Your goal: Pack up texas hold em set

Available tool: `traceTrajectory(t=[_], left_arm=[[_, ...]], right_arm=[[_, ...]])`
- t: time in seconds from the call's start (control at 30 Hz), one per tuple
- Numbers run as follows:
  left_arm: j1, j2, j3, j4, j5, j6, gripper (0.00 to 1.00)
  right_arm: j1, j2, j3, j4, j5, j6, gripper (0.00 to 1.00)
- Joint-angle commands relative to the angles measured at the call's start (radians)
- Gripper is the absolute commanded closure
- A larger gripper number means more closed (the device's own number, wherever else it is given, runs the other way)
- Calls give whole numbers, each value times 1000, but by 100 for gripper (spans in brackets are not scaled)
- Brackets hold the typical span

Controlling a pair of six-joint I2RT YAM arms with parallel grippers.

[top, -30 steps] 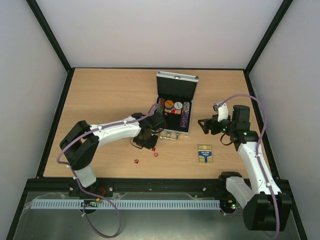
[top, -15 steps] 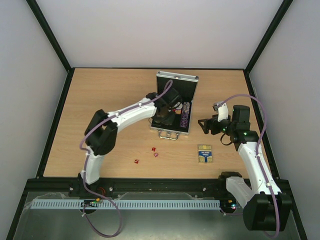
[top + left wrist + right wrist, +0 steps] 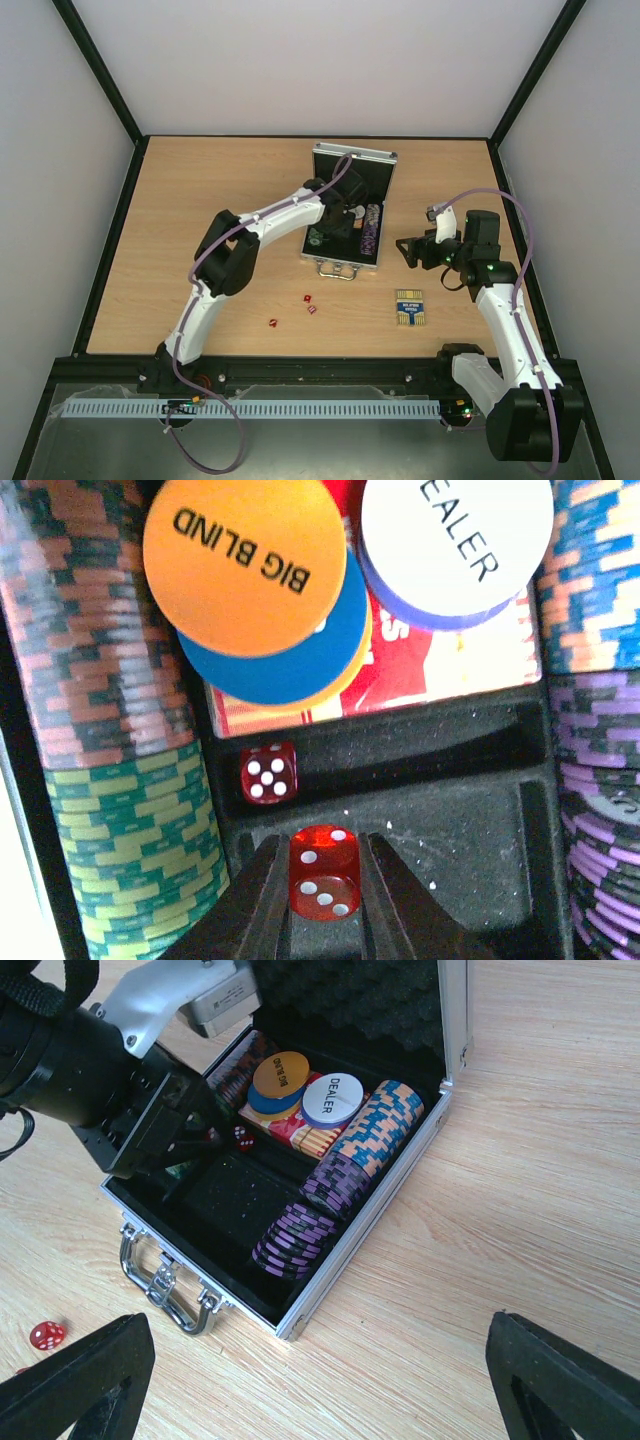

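The silver case [image 3: 353, 159] lies open, and its rim [image 3: 372, 1228] shows in the right wrist view. Rows of poker chips [image 3: 100, 680] line both sides of it. My left gripper [image 3: 321, 855] is down inside the black tray and shut on a red die [image 3: 323, 878]. A second die [image 3: 268, 774] lies in the slot just beyond. An orange BIG BLIND disc [image 3: 245, 565] and a white DEALER disc [image 3: 455, 540] rest on a red deck [image 3: 420, 660]. My right gripper [image 3: 320, 1380] hangs open over bare table right of the case. The blue-and-yellow card box [image 3: 409, 307] lies on the table.
Three loose red dice [image 3: 308, 299] lie on the wood in front of the case, one of them as a die [image 3: 45, 1335] at the lower left of the right wrist view. The metal handle [image 3: 165, 1285] sticks out towards the near edge. The left arm [image 3: 100, 1070] covers the case's left side.
My left arm has swung from the table in front of the case up and over into the case, carrying the die. The right arm has stayed put.
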Motion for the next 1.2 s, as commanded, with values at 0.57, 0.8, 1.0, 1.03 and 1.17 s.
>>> traceTrajectory(t=[0.57,0.8,1.0,1.03,1.17], left_arm=[[14,96,114,-10,-24,17,86],[14,111,118,-8,-38,16,84],[17,123,123,-6,-53,17,84],[17,123,123,-6,-55,16,84],[17,125,127,-9,-58,17,79]], right_arm=[[-4,-17,-9,-12,-4,-18,8],[-4,-18,-9,-12,-3,-18,8],[-4,-18,-9,-14,-4,-19,8],[-4,-18,-9,-14,-4,-19,8],[-4,-17,-9,-14,-4,-19,8]])
